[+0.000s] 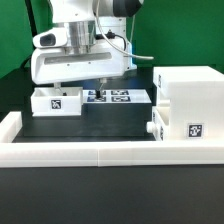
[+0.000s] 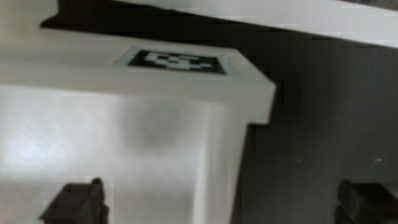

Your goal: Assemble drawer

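At nine o'clock on the counter (image 1: 92,128), my jaws hang spread above the small tray (image 1: 55,100); I should straddle its wall squarely before closing.

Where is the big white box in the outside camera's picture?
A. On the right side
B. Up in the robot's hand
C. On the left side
A: the big casing stands on the table at the exterior view's right, while a small tray sits at the left.
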{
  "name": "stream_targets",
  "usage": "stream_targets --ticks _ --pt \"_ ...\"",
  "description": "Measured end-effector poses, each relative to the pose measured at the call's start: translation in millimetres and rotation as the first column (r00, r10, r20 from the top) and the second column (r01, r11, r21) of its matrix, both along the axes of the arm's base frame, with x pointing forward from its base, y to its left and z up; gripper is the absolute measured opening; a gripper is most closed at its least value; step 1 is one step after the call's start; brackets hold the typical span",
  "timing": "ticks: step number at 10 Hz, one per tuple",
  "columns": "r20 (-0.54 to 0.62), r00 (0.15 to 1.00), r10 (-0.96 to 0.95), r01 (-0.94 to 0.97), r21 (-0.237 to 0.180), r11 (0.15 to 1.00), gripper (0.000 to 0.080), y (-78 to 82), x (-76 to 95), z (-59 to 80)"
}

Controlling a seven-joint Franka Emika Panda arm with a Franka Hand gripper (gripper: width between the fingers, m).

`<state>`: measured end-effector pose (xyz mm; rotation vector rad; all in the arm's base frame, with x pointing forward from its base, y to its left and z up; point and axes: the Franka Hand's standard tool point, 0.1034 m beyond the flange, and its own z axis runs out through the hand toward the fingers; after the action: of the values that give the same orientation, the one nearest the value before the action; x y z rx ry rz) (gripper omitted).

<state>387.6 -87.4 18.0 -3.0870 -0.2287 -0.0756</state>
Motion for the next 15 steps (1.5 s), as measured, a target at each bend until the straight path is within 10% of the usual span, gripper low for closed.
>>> stream_targets --ticks 9,12,15 --pt "-0.009 1.000 0.002 -0.002 -0.009 1.000 0.0649 4.4 -9.7 -11.6" --pt "0.020 1.000 -0.003 0.003 -0.021 1.000 0.0227 5.1 -8.2 -10.7" --pt "0.044 0.999 0.001 0.001 -0.030 1.000 0.0067 6.8 -3.9 -10.6"
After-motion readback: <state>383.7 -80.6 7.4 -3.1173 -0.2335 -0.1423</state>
